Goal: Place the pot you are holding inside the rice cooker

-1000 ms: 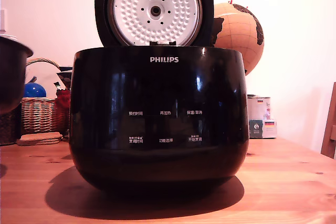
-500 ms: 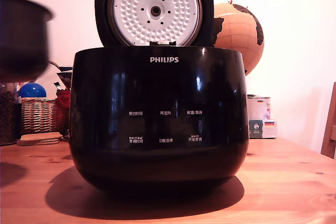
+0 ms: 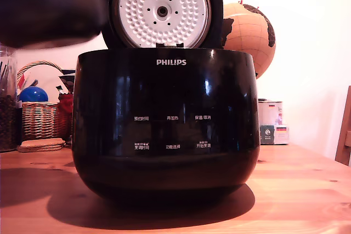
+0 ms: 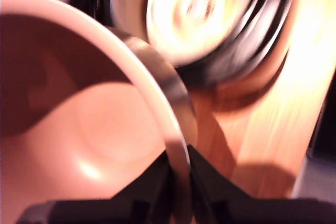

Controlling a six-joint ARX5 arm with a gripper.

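The pot (image 3: 49, 9) hangs blurred at the exterior view's upper left, above and to the left of the rice cooker (image 3: 164, 124). Its bottom is higher than the cooker's rim. The cooker's lid (image 3: 162, 9) stands open, showing a dimpled white inner plate. In the wrist view, my gripper (image 4: 179, 182) is shut on the pot's rim, one finger inside and one outside. The pot's (image 4: 79, 119) inside looks reddish there and holds nothing. The blurred cooker (image 4: 210, 19) lies beyond it. The gripper itself does not show in the exterior view.
The cooker stands on a wooden table (image 3: 296, 190). At the exterior view's left are a wicker basket (image 3: 41, 119), a jar of dark beans (image 3: 6, 113) and flat coasters (image 3: 41, 145). A globe (image 3: 249, 31) and a white box (image 3: 272, 121) sit behind on the right.
The pot has risen from low at the exterior view's left edge to the upper left and moved rightward toward the cooker. The cooker has not moved.
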